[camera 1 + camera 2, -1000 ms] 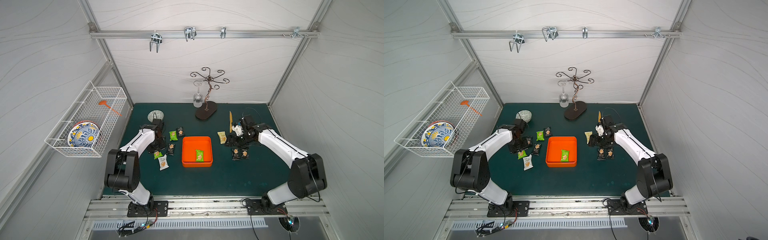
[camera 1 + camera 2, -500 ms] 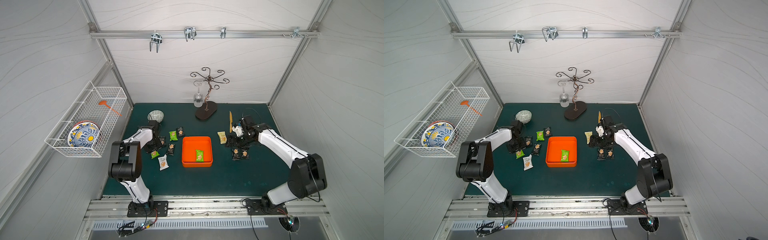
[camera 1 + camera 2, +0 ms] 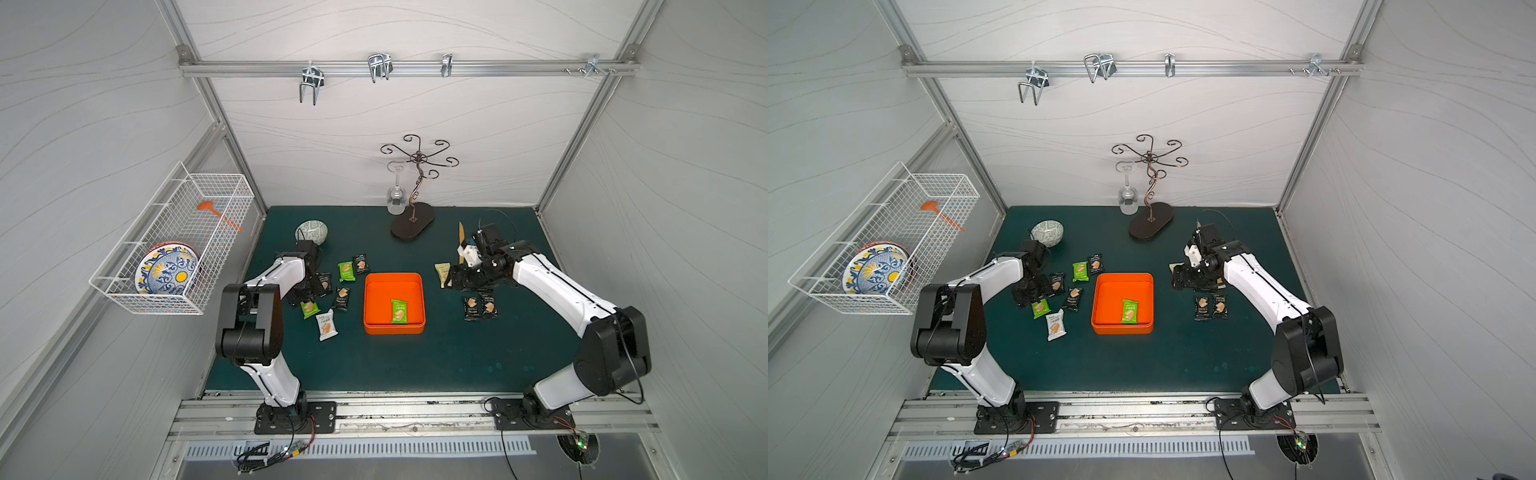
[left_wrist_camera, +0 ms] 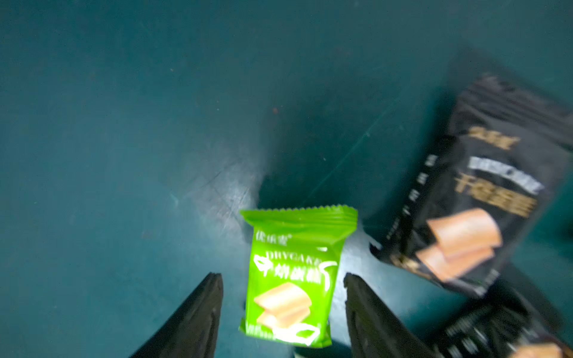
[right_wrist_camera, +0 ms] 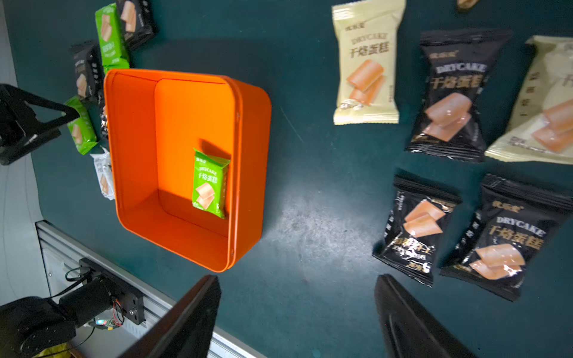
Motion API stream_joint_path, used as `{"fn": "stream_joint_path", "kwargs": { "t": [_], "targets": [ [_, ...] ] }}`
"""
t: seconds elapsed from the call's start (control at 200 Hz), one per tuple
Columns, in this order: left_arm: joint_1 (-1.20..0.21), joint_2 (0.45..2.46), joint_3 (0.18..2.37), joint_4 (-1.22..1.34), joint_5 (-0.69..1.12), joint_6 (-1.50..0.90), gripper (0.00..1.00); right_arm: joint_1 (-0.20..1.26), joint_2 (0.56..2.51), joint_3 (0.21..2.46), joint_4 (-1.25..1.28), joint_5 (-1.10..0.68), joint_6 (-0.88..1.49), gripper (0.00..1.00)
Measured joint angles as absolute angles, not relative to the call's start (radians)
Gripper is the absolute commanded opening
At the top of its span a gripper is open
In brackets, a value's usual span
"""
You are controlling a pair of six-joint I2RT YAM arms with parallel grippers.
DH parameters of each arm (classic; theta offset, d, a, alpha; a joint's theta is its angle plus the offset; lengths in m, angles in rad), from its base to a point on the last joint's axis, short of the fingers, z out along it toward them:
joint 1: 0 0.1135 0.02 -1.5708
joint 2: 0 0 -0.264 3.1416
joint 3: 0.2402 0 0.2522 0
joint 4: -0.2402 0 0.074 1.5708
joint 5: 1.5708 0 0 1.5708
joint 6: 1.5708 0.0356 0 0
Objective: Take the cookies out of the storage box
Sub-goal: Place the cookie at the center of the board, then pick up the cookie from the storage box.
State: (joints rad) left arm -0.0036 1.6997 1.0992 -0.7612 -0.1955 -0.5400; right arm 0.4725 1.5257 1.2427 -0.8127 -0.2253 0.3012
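Note:
The orange storage box (image 3: 393,276) (image 3: 1123,276) (image 5: 248,155) sits mid-mat with one green cookie packet (image 3: 399,311) (image 3: 1130,311) (image 5: 210,183) inside. Left of the box lie several cookies: black (image 3: 324,284), green (image 3: 345,271), white (image 3: 326,325). My left gripper (image 3: 305,296) (image 4: 282,276) stands open low over the mat there. A green packet (image 3: 309,308) (image 4: 297,235) lies loose between its fingers, touching neither. Right of the box my right gripper (image 3: 457,282) (image 5: 297,279) is open and holds nothing. By it lie three black packets (image 3: 471,308) and two pale yellow ones (image 3: 442,274).
A patterned bowl (image 3: 311,230) stands behind the left arm. A dark metal stand (image 3: 412,224) with a hanging wine glass (image 3: 396,199) is at the back. A thin wooden stick (image 3: 460,237) lies behind the right gripper. A white wire basket (image 3: 174,245) with plates hangs on the left wall.
My left gripper has opened and let go of the green packet, which now lies between its fingers. The left arm moved a little, its elbow farther from the front. The right arm has moved slightly to the left.

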Motion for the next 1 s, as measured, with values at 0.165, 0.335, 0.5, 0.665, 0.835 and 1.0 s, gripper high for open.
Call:
{"fn": "stream_joint_path", "kwargs": {
  "t": [0.165,0.335,0.5,0.665,0.835,1.0],
  "targets": [
    [-0.010,1.563,1.119,-0.804,-0.138,-0.551,0.67,0.603,1.547,1.263,-0.797,-0.209,0.330,0.83],
    [-0.073,1.459,1.119,-0.843,-0.052,-0.550,0.67,0.731,1.613,1.295,-0.770,-0.166,0.384,0.82],
    [-0.155,1.414,1.096,-0.848,0.069,-0.558,0.67,0.804,1.717,1.367,-0.751,-0.106,0.443,0.82],
    [-0.165,1.330,1.049,-0.866,0.156,-0.558,0.67,0.854,1.793,1.430,-0.749,-0.051,0.500,0.81],
    [-0.164,1.269,1.026,-0.867,0.215,-0.546,0.67,0.912,1.874,1.504,-0.752,0.002,0.528,0.78],
    [-0.164,1.242,0.985,-0.866,0.245,-0.535,0.67,0.943,1.944,1.541,-0.764,0.034,0.562,0.77]
  ]
}}
